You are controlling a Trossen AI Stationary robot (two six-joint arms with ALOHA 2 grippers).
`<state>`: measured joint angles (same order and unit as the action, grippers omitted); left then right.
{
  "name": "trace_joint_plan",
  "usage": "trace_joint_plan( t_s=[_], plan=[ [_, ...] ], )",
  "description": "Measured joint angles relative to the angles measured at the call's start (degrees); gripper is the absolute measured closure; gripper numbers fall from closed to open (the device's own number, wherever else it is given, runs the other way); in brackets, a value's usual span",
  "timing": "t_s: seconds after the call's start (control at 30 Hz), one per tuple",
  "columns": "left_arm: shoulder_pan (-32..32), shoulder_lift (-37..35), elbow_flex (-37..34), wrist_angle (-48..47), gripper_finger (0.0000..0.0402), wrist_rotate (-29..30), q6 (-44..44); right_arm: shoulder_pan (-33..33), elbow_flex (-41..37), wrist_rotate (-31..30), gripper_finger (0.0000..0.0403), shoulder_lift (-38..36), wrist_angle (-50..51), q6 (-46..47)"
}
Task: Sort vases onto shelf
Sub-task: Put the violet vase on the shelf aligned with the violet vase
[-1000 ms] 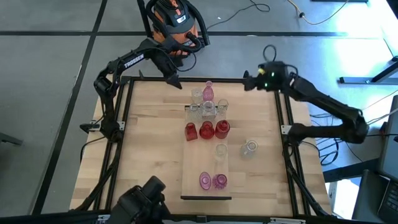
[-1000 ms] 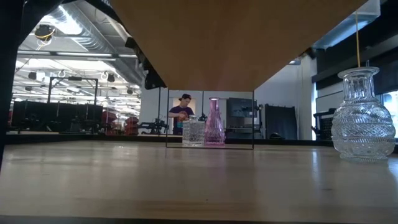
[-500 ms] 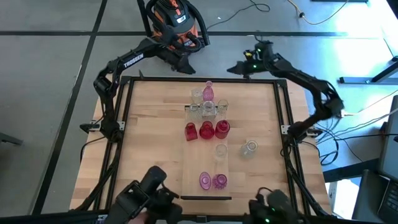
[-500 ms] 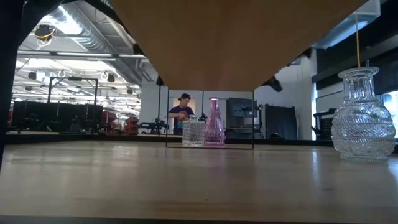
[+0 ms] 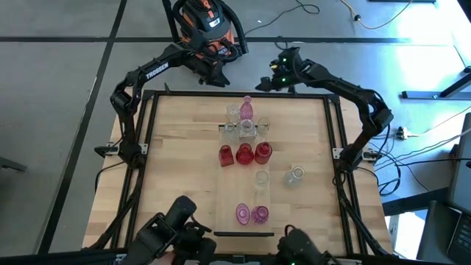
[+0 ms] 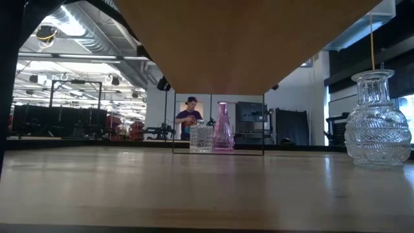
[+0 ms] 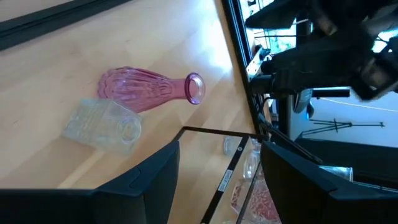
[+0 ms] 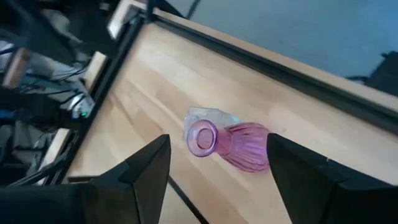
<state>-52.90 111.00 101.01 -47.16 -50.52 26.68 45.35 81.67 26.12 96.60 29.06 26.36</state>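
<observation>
Vases crowd the long pale shelf (image 5: 221,202) that lies along the middle of the tabletop (image 5: 173,162), running from near the far edge to the near edge. At the shelf's far end stands a cluster of clear vases (image 5: 244,129), with three deep red vases (image 5: 244,154) in a row just nearer. A lone clear vase (image 5: 261,178) stands further along the shelf, and two pink vases (image 5: 250,214) stand side by side near the shelf's near end. Off the shelf, a tall pink bottle vase (image 5: 246,107) and a clear cut-glass tumbler vase (image 5: 233,112) stand together close to the far edge of the tabletop. A bulbous clear cut-glass vase (image 5: 295,175) stands on the bare tabletop just right of the shelf, between the shelf and the right edge.

Both arms hang back beyond the far edge. The left gripper (image 5: 215,76) sits past the far edge left of centre, its fingers (image 7: 152,180) apart with nothing between them. The right gripper (image 5: 265,82) sits past the far edge, right of the pink bottle vase, its fingers (image 8: 146,168) spread wide and empty too. Across the table, in the room behind, a person (image 6: 188,118) stands at a bench.
</observation>
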Motion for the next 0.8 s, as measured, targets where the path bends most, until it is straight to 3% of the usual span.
trace_joint_plan(
  t_s=[0.17, 0.37, 0.8],
  plan=[
    [-0.02, 0.0, 0.0, 0.0, 0.0184, -2.01, -0.72, -4.3, 0.25, -6.58, 0.0155, 0.5, -0.45, 5.24],
    [-0.84, 0.0, 0.0, -0.25, 0.0184, -4.73, -3.13, -7.75, 0.23, -10.17, 0.0162, 4.01, -3.34, 12.98],
    [-2.21, 0.0, 0.0, -0.9, 0.0184, -8.11, -5.7, -11.72, 0.2, -16.12, 0.029, 7.21, -6.18, 17.29]
  ],
)
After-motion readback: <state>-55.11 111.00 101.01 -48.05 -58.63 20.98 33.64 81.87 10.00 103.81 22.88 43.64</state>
